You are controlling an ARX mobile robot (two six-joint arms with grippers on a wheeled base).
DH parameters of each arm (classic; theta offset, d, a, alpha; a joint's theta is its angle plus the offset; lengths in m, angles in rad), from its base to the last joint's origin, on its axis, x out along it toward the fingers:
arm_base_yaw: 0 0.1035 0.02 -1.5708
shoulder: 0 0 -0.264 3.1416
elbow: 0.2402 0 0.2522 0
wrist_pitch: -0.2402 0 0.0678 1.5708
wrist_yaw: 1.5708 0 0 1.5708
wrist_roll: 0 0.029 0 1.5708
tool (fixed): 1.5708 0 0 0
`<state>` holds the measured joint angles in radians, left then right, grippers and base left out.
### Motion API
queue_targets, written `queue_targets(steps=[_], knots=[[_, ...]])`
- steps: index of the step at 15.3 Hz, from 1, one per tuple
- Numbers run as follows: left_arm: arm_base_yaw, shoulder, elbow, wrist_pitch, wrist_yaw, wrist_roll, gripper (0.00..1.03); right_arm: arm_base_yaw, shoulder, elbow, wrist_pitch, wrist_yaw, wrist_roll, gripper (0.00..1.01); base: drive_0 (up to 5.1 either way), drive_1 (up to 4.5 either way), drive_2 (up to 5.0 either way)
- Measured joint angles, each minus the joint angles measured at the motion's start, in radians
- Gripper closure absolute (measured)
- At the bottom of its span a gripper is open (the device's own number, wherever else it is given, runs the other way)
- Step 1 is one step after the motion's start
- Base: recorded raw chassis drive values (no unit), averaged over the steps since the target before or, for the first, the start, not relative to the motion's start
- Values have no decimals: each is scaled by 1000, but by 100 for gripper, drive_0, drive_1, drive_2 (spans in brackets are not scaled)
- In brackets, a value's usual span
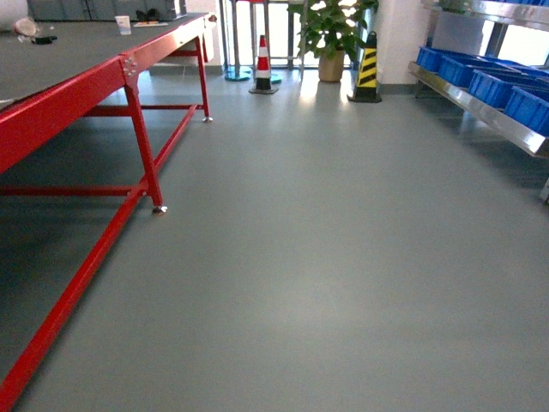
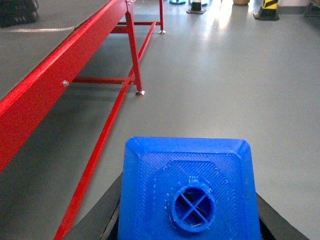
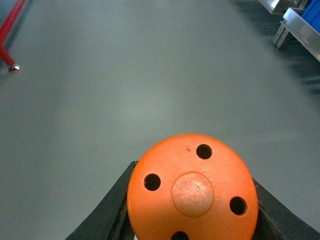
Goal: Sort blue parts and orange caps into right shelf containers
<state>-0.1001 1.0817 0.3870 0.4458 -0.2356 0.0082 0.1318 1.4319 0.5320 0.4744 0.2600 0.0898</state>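
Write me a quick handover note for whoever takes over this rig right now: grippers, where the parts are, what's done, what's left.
Left gripper: shut on a blue part, knob end facing the wrist camera.
Right gripper: shut on an orange cap, holed top facing the camera.
Position: on open floor, red table to the left, shelf with blue crates ahead right, not yet within reach.
Done: both pieces picked.
Left: drive to the shelf, drop each piece in its crate. Crate contents cannot be seen from here.
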Motion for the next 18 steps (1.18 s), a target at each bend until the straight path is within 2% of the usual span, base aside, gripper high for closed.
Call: queue_targets(steps=[18], knots=[[0, 1, 0, -3, 0, 0, 59, 0, 0, 0, 2, -1, 0, 58, 5, 439, -428]])
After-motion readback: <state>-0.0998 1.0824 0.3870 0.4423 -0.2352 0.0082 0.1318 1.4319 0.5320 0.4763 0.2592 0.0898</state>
